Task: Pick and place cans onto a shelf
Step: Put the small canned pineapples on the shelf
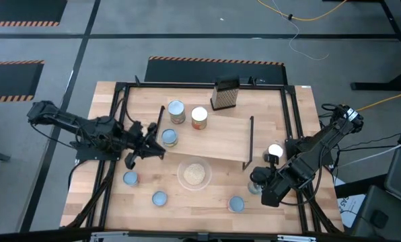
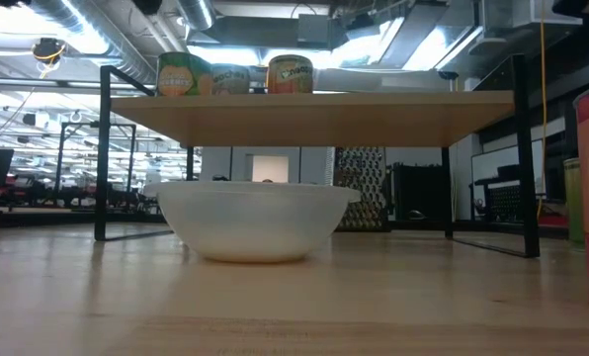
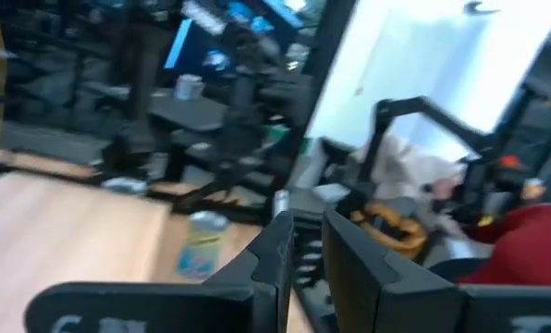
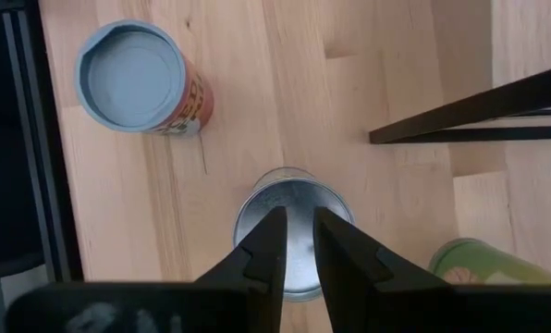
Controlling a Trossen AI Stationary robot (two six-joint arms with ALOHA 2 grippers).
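Silver is the colour to watch: a short shiny-topped tin can stands near the worktop's right edge, just off the shelf's right legs, and the right hand hangs directly over its lid, fingers pinched almost together with nothing between them. I read this as the approach to a pick. The slit is far narrower than the can, so the next move calls for the fingers to spread, drop either side of the wall and close. Across the worktop, the left hand sits at the left end of the low light-wood shelf on black metal legs, beside a green-labelled can, its fingers likewise nearly closed and empty. The overhead view counts three cans on the shelf, three blue-grey-topped ones loose toward the worktop's front edge, and the round clear dish in the middle. The table-height view shows no hand at all, but it proves those three cans stand upright on the board. The right wrist view shows the red-labelled, blue-lidded can close by.
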